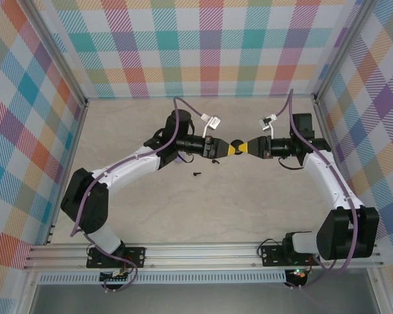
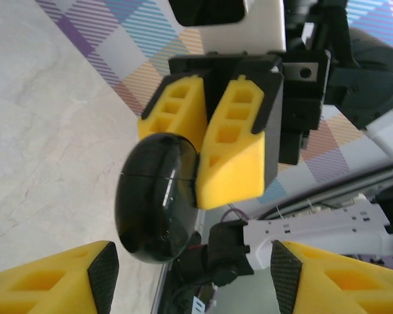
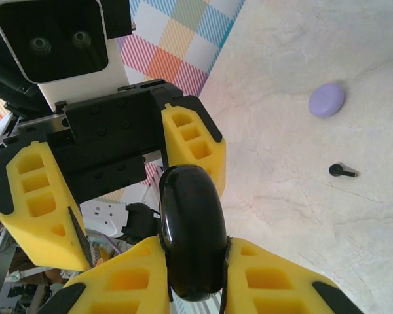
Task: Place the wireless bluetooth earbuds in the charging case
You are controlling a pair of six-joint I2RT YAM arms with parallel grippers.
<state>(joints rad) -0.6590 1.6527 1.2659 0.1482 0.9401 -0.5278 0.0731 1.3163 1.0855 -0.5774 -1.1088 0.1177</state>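
The left arm reaches from its base at the near left across the pale tabletop towards the middle, where it meets its partner head-on. The left tool stands open. In its own wrist view the two yellow fingers with their dark pads are spread wide at the bottom of the frame, clear of the round shell ahead of them.

Just below that tool in the overhead view, one black earbud lies loose on the tabletop, outside any case. The right wrist view shows the same small stemmed piece lying flat, with a closed lavender case resting on the tabletop a little beyond it and apart from it. A second black earbud lies loose near the first.

Between the two tools, raised off the tabletop, is the black charging case, a glossy round shell with a thin seam across it. Whether its lid is fully closed cannot be told.

The right tool is clamped on that case. Its yellow foam fingers press against both flat sides, and the shell sticks out past their tips towards the open left tool. The right arm bends back from there to its base at the near right. Walls of coloured plaid enclose the workspace on three sides.
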